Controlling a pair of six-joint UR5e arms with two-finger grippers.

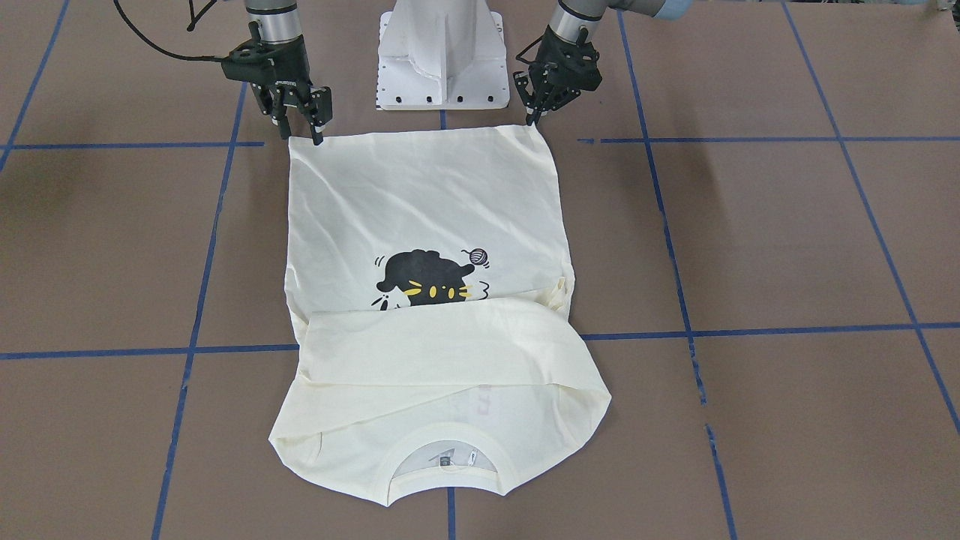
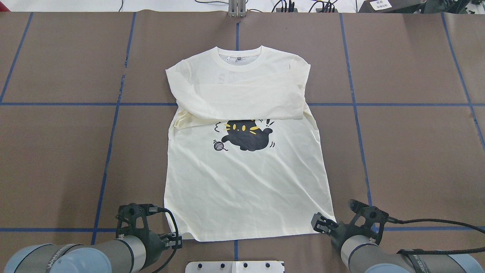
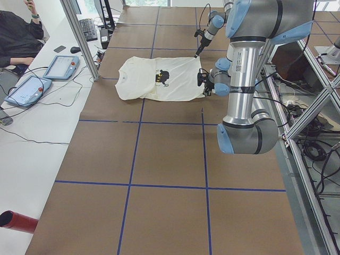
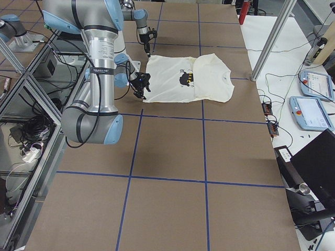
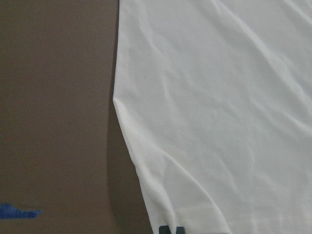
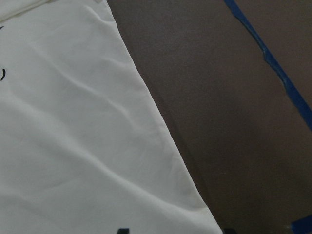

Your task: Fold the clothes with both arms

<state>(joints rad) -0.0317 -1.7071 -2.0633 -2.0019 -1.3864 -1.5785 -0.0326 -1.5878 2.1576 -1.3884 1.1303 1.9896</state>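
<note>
The cream long-sleeved shirt (image 1: 427,195) (image 2: 246,182) lies flat, front up, collar away from the robot. Its sleeves are folded across the chest and cover the top of the black cat print (image 2: 244,136). My left gripper (image 1: 534,116) (image 2: 175,240) is at the hem's left corner. In the left wrist view its tips (image 5: 171,229) meet on the cloth (image 5: 214,117), shut on it. My right gripper (image 1: 301,133) (image 2: 317,223) stands open at the other hem corner. In the right wrist view that shirt corner (image 6: 200,214) lies between its spread tips.
The white pedestal base (image 1: 442,60) (image 2: 235,266) stands just behind the hem. Blue tape lines (image 2: 110,144) cross the brown table cover. At the far side a person (image 3: 16,37) sits by two pendants (image 3: 61,66). A red cylinder (image 3: 16,220) lies off the table's edge.
</note>
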